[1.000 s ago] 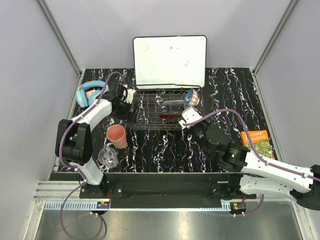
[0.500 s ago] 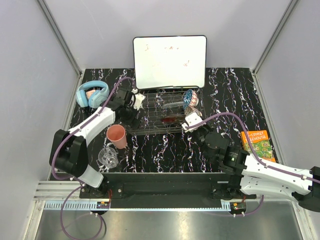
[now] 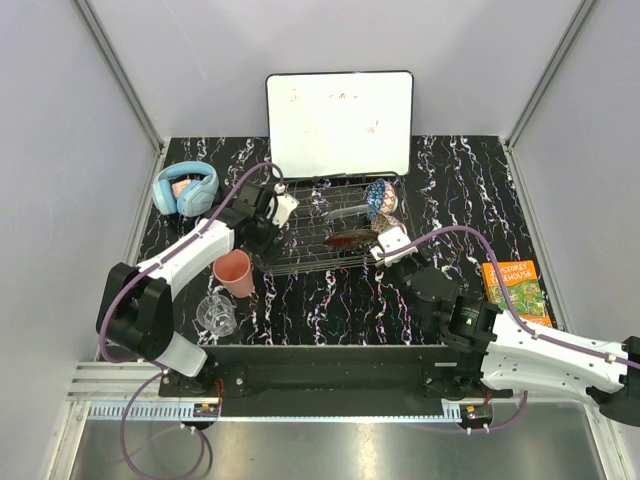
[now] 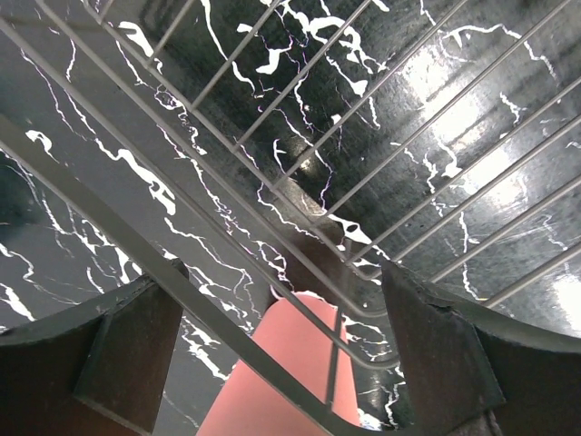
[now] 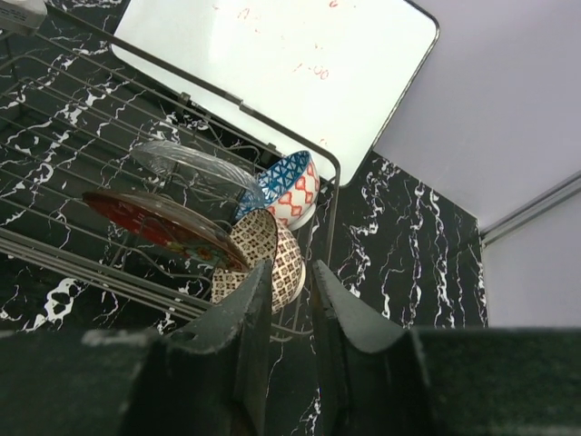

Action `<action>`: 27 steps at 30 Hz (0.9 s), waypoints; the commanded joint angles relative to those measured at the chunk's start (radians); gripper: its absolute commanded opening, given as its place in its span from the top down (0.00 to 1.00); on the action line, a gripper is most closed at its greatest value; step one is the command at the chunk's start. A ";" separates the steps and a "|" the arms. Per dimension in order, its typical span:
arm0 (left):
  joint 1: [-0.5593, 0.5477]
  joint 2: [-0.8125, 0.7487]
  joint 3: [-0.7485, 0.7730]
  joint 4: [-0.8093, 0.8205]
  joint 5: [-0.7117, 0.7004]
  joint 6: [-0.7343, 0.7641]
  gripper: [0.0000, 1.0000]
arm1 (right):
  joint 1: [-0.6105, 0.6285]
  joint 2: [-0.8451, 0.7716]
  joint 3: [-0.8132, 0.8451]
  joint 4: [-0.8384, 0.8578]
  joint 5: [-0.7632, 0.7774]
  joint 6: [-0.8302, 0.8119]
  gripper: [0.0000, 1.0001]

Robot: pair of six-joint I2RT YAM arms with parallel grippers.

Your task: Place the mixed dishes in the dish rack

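Already four pieces stand at the right end of the dish rack [image 3: 300,245]: blue patterned bowl [image 5: 289,186], clear glass dish [image 5: 195,168], red floral plate [image 5: 159,222], beige patterned bowl [image 5: 281,259]. The pink cup [image 3: 233,272] and clear glass mug [image 3: 215,314] sit on the surface by its near-left corner. The left pincer [image 4: 281,282], spread and empty, straddles a rack wire, so dropping toward the cup could snag it. The right pincer [image 5: 289,272] is nearly pressed together at the beige bowl's rim; I cannot tell whether it pinches. Free tines lie left, and the whiteboard [image 3: 340,122] hems the far edge.

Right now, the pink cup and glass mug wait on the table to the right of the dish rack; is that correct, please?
No; the top view shows the pink cup and glass mug on the table left of the dish rack.
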 commanded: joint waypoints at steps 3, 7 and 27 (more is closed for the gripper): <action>-0.039 -0.018 -0.004 0.043 0.011 0.094 0.11 | 0.008 0.000 -0.002 -0.020 0.029 0.081 0.71; -0.045 -0.024 -0.004 0.049 0.017 0.130 0.10 | 0.008 0.011 -0.004 -0.042 0.031 0.117 0.74; -0.047 -0.035 -0.027 0.106 0.112 0.304 0.12 | 0.011 0.071 -0.004 -0.185 0.040 0.313 0.79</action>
